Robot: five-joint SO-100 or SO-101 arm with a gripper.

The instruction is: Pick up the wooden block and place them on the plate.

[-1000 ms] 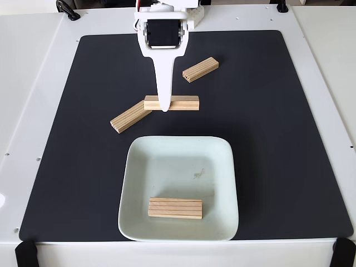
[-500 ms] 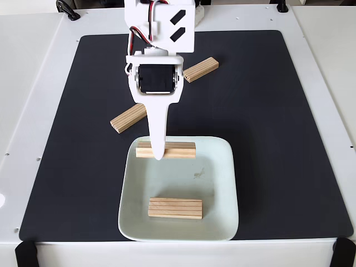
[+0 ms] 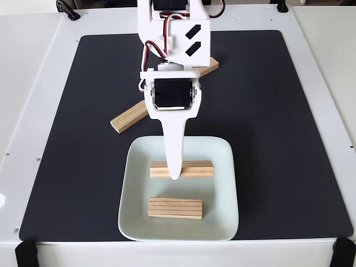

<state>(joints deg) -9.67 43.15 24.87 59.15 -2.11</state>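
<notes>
Wood blocks are what the arm works with. The white arm [image 3: 172,67] reaches down from the top of the fixed view, over the plate [image 3: 222,222]. Its jaws [image 3: 175,177] come to a point on a block [image 3: 194,168]. This held block lies flat and sideways over the far half of the plate. I see one long white finger [image 3: 173,144] in front of it, so I cannot tell for sure if the jaws are closed on it or if it rests on the plate.

Another block [image 3: 174,208] lies flat in the near half of the plate, close to the first one but apart from it.

Two more blocks are on the black mat [image 3: 289,139]. One slanted block [image 3: 128,117] sits to the left of the arm. One far block [image 3: 211,67] peeks out behind the arm.

The mat lies on a white desk [image 3: 33,67].
</notes>
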